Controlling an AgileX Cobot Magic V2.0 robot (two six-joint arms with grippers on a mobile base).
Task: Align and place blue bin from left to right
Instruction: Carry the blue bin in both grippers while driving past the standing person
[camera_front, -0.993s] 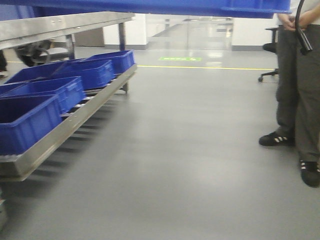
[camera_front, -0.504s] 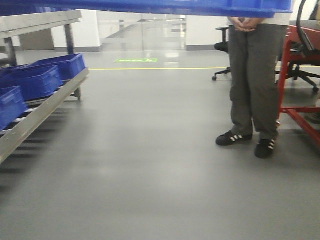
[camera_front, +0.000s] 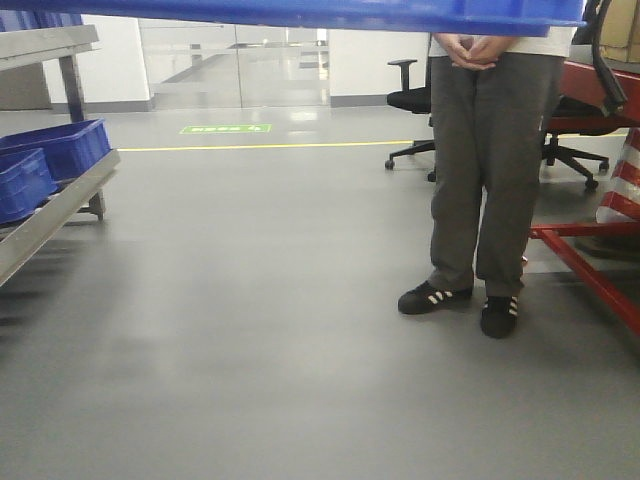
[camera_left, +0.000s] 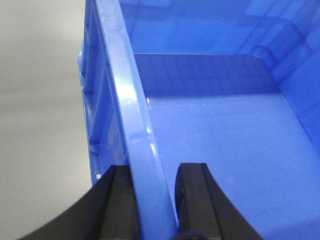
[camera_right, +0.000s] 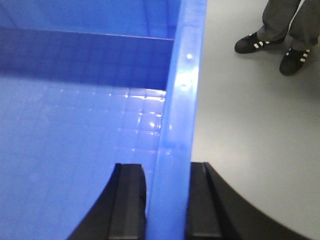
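Left tool (camera_left: 155, 172), right tool (camera_right: 166, 170) grip blue bin (camera_left: 215, 130); front: underside, seemingly.

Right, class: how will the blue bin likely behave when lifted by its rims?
The bin looks empty, so it is probably light for its size. Its thick rim suggests stiffness. Glossy plastic might slip in the left gripper and right gripper.

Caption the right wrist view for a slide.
Right gripper clamped astride the rim of the blue bin, a bystander's shoes on the grey floor beyond.
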